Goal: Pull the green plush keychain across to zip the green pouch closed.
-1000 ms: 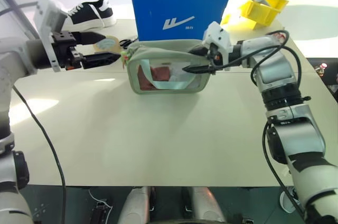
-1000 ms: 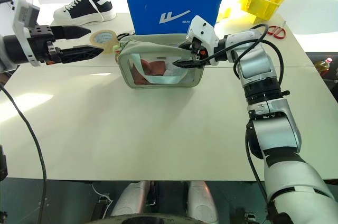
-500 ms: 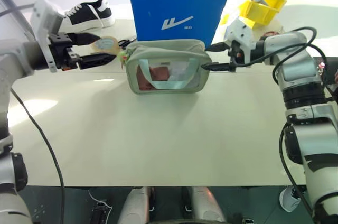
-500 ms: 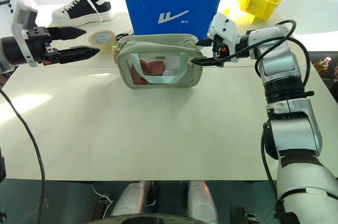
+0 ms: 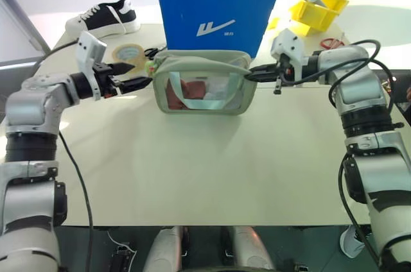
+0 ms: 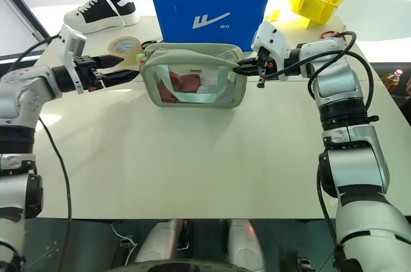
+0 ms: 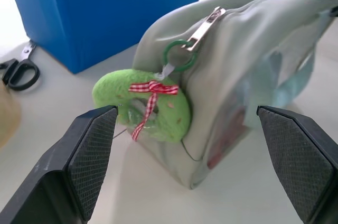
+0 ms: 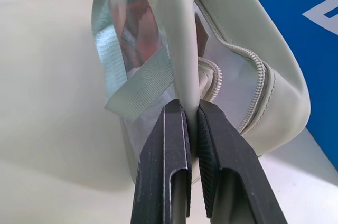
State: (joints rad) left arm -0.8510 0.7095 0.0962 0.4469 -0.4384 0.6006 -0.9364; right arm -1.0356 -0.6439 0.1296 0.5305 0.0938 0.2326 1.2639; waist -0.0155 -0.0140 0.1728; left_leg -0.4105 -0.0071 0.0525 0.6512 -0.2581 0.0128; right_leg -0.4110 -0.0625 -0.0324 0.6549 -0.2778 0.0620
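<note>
The pale worktop [image 5: 192, 156] carries, from left to right along its far edge, a black-and-white sneaker [image 5: 106, 15], a roll of tape [image 5: 128, 52], black-handled scissors [image 7: 18, 71], a blue box [image 5: 215, 6], a yellow bin [image 5: 319, 8] and red-handled scissors [image 5: 331, 43]. The green pouch [image 5: 204, 86] stands upright in front of the blue box, clear window facing the robot, with red and whitish contents visible. The green plush keychain [image 7: 145, 105], tied with a red checked bow, hangs from a green ring on the zipper pull at the left end of the pouch, resting against that end. The left gripper [image 5: 138, 74] is extended from the left at roughly level pitch; its fingers [image 7: 90, 150] are spread wide on either side of the keychain without touching it. The right gripper [image 6: 241, 68] reaches in from the right, forearm bent inward; its fingers [image 8: 171, 155] are pressed together, pinching the grey-green edge at the right end of the pouch.
</note>
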